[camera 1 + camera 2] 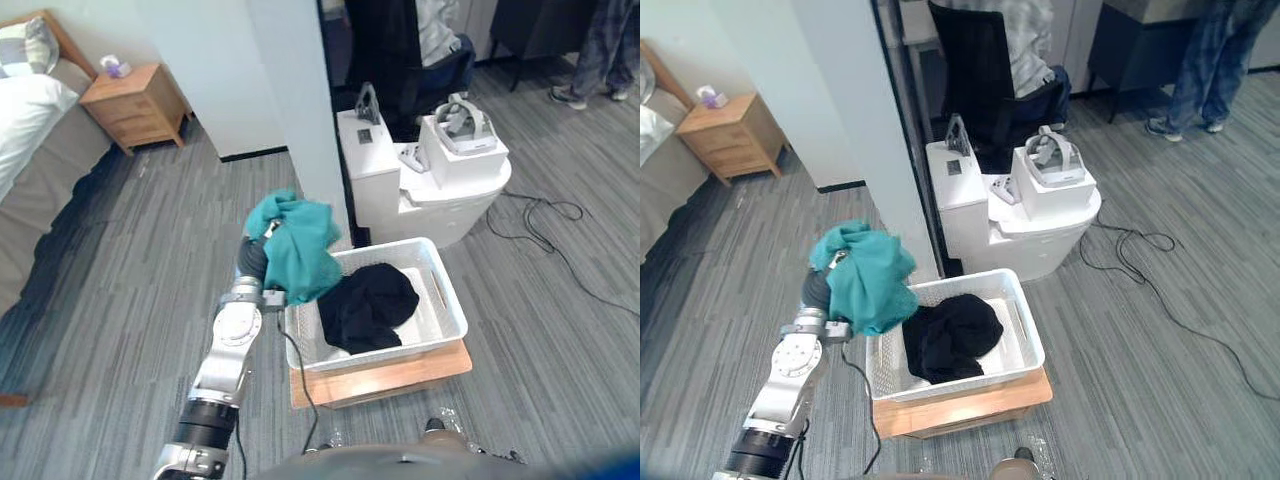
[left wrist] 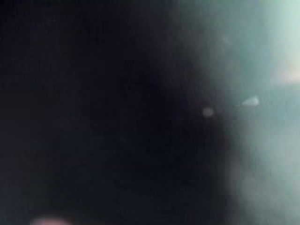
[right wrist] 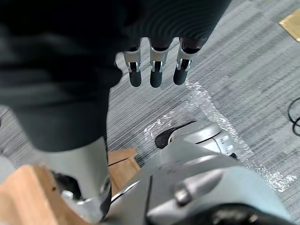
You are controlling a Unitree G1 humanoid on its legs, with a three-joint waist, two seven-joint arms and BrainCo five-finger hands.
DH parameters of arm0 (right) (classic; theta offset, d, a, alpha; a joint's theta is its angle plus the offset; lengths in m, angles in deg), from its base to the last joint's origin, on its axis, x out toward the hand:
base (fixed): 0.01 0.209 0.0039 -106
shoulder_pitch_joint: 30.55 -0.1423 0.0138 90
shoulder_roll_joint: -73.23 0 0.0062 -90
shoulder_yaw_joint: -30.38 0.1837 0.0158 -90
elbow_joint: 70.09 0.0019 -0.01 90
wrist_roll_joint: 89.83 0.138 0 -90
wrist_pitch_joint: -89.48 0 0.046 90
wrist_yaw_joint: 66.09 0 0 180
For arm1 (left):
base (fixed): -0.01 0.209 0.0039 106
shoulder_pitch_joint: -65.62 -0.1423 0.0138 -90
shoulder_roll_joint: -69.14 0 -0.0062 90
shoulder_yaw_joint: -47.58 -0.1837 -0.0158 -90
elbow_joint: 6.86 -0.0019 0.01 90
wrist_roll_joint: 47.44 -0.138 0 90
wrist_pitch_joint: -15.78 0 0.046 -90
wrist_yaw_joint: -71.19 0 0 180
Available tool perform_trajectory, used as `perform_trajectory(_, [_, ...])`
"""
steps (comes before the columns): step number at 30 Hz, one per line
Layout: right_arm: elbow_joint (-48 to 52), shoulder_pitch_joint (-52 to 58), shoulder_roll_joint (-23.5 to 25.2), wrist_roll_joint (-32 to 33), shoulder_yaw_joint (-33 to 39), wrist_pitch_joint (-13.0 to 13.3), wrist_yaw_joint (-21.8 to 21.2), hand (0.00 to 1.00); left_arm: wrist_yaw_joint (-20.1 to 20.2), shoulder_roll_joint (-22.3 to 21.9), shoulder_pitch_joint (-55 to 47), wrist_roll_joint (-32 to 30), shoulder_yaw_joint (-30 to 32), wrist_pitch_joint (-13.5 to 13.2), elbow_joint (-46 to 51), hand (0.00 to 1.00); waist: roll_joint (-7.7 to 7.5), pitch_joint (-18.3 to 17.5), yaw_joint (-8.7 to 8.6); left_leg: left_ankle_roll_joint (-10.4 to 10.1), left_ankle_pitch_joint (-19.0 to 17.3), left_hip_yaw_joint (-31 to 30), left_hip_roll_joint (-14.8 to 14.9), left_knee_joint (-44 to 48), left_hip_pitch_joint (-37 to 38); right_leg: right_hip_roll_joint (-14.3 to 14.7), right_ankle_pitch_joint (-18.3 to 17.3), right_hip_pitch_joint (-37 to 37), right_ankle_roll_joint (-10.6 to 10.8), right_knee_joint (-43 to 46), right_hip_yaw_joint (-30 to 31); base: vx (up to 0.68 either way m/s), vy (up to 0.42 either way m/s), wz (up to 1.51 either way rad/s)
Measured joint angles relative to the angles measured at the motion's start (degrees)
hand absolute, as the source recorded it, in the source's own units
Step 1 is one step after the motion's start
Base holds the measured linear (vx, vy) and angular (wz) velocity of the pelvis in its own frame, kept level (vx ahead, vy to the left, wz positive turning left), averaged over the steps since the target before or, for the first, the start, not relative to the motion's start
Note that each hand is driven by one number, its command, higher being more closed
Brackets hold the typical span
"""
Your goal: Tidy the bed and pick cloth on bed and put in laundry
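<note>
Left eye view: left hand raised, buried in teal cloth.

Soft, matt teal cloth, crumpled; a matt black cloth in a white plastic basket (latticed walls, slight sheen); beneath it a smooth pale wooden board; grey ribbed carpet floor; far left, a smooth wooden nightstand.

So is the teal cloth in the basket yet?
No, the teal cloth hangs off the left arm by the basket's rim; a black cloth lies inside.
</note>
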Motion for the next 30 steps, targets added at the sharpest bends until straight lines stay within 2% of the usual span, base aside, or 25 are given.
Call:
perform_trajectory(3, [-0.3, -0.11, -0.25, 0.0, 0.0, 0.02, 0.03, 0.0, -0.04, 0.08, 1.0, -2.35, -0.59, 0.85, -3.13, 1.0, 0.28, 0.78, -1.4, -0.28, 0.21, 1.71, 0.23, -0.62, -0.1, 0.37, 0.4, -1.24, -0.08, -0.11, 1.27, 0.01, -0.016, -0.23])
perform_trajectory(9, [0.51, -0.85, -0.26, 0.05, 0.84, 0.02, 0.3, 0.0, -0.43, -0.11, 4.86, -3.31, -0.57, 2.51, -6.8, 1.0, 1.69, 4.2, -2.71, -0.32, 0.24, 5.42, 0.47, -0.39, -2.88, 0.54, 0.33, -7.13, -0.09, 3.17, 4.83, 0.0, -0.007, -0.32])
perform_trajectory(13, [2.27, -2.41, 0.99, 0.08, 1.47, 0.07, 1.23, 0.0, -0.8, -0.57, 9.55, -4.0, -0.56, 2.78, -10.45, 1.0, 0.84, 7.63, -3.42, -0.45, 0.13, 8.45, 0.19, 1.16, -4.25, 0.25, -1.59, -12.32, -0.18, 9.18, 7.69, -0.04, -0.014, -0.3])
perform_trajectory(18, [4.81, -2.65, 1.69, 0.19, 0.32, 0.11, 1.87, 0.0, -0.73, -1.81, 9.96, -3.77, 0.34, 3.2, -14.53, 1.0, -0.05, 9.36, -3.24, -0.89, -1.02, 11.08, 0.85, 4.45, -7.41, 0.51, -3.2, -18.14, -0.47, 14.71, 10.39, -0.06, -0.036, -0.23])
perform_trajectory(20, [6.11, -2.73, 1.72, 0.2, -0.53, 0.12, 2.36, 0.0, -0.7, -2.52, 10.32, -3.65, 0.49, 3.65, -16.83, 1.0, -0.2, 10.92, -3.3, -0.8, -1.79, 11.33, 1.41, 6.09, -7.87, 0.65, -3.39, -18.53, -0.57, 15.69, 10.57, -0.06, -0.048, -0.1])
perform_trajectory(23, [6.85, -4.39, 1.89, 0.87, -1.77, 0.17, 2.64, 0.0, -0.67, -2.57, 10.3, -1.59, 1.51, 4.07, -19.41, 1.0, -1.2, 12.25, -3.09, -0.76, -3.19, 12.73, 2.01, 8.84, -9.6, 0.79, -4.11, -21.15, -0.52, 18.4, 11.94, -0.07, -0.04, -0.16])
perform_trajectory(27, [9.25, -4.92, 1.98, 1.26, -3.2, 0.71, 3.23, 0.0, -0.67, -2.72, 10.27, -1.48, 2.43, 4.84, -21.46, 1.0, -1.26, 12.93, -2.77, -0.65, -3.93, 12.98, 2.62, 10.68, -10.98, 0.92, -4.05, -22.06, -0.48, 18.75, 12.15, -0.03, -0.009, -0.03])
perform_trajectory(28, [9.5, -4.94, 2.0, 1.28, -3.44, 0.78, 3.41, 0.0, -0.7, -2.81, 10.33, -1.49, 2.82, 4.85, -21.95, 0.0, -1.29, 12.95, -2.76, -0.65, -3.93, 12.98, 2.63, 10.68, -11.0, 0.93, -4.05, -22.07, -0.48, 18.71, 12.14, 0.04, 0.017, -0.01])
perform_trajectory(30, [10.46, -4.96, 2.06, 1.31, -4.31, 1.39, 3.68, 0.0, -0.82, -3.43, 10.36, -1.52, 4.75, 5.11, -22.63, 0.0, -1.41, 13.02, -2.57, -0.73, -3.98, 13.14, 2.63, 10.96, -11.11, 0.94, -4.04, -22.24, -0.49, 18.69, 12.19, 0.04, 0.021, -0.02])
